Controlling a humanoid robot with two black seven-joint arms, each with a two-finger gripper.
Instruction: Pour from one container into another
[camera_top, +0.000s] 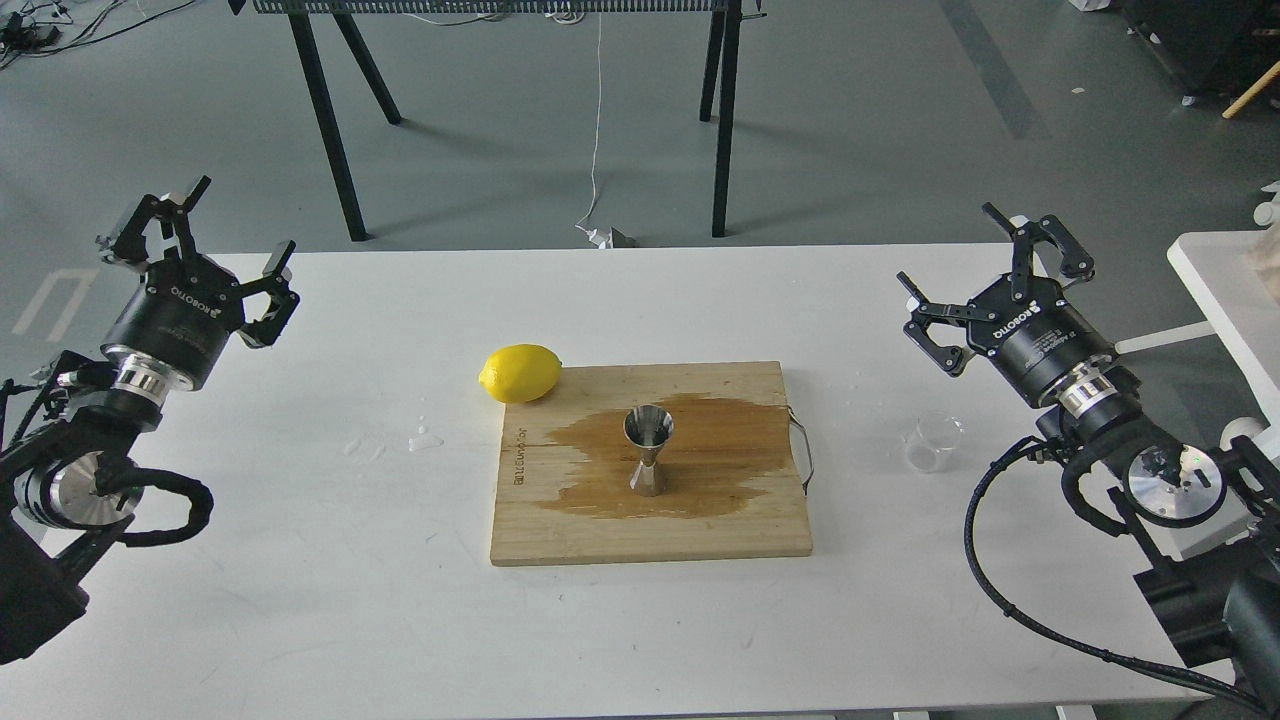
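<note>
The steel hourglass jigger (648, 451) stands upright in the middle of a wooden cutting board (600, 530), inside a dark wet patch. The tiny clear glass cup (932, 441) sits upright on the white table, right of the board. My right gripper (990, 262) is open and raised, above and behind the cup, holding nothing. At the table's far left edge my left gripper (200, 245) is also open and empty, far from both containers.
A yellow lemon (520, 373) lies at the board's back left corner. Small water drops (425, 438) lie on the white table (300, 600) left of the board. A metal handle (803, 450) sticks out of the board's right side. A second table (1225, 290) stands at the right.
</note>
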